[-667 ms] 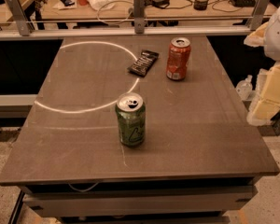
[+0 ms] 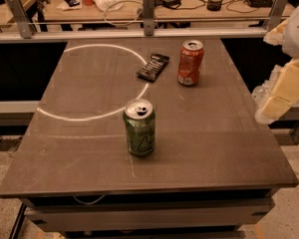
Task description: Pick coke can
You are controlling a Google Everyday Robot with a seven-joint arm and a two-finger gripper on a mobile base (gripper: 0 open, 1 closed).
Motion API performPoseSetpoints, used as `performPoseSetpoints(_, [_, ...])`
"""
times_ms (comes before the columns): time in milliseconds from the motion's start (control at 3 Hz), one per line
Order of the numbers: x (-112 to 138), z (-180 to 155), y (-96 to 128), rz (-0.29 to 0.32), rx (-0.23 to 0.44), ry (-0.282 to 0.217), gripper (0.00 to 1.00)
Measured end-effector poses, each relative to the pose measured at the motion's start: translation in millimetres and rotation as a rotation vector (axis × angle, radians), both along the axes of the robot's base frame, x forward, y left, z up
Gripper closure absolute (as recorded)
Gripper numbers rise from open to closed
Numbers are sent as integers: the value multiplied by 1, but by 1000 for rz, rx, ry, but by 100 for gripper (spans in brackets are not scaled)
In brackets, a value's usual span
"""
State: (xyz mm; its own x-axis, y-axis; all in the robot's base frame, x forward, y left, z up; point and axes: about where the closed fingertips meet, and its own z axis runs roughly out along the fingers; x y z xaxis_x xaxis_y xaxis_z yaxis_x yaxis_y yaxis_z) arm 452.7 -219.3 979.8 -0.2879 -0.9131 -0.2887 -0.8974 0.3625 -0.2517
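The coke can (image 2: pixel 190 62) is red-orange with a silver top and stands upright at the back right of the dark table (image 2: pixel 214 148). A green can (image 2: pixel 139 127) stands upright nearer the front, in the middle. A flat black snack packet (image 2: pixel 153 66) lies just left of the coke can. My gripper (image 2: pixel 281 91) shows as cream-white parts at the right edge of the view, beyond the table's right side, well to the right of the coke can and touching nothing.
A thin white ring (image 2: pixel 97 81) is marked on the table's left half. A metal rail (image 2: pixel 148 31) runs behind the table, with a cluttered desk (image 2: pixel 139 1) beyond it. Floor shows to the left and right of the table.
My gripper has shifted slightly left at the right edge. The cans and the packet have not moved.
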Motion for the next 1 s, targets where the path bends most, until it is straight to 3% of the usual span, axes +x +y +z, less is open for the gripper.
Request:
performPoseSetpoints(333, [23,5,-10,-145,155,-54,0])
performPoseSetpoints(667, [42,0,-15,-228,342,-118,0])
performPoseSetpoints(1000, [59,-4,-19,-250,534,-221,0])
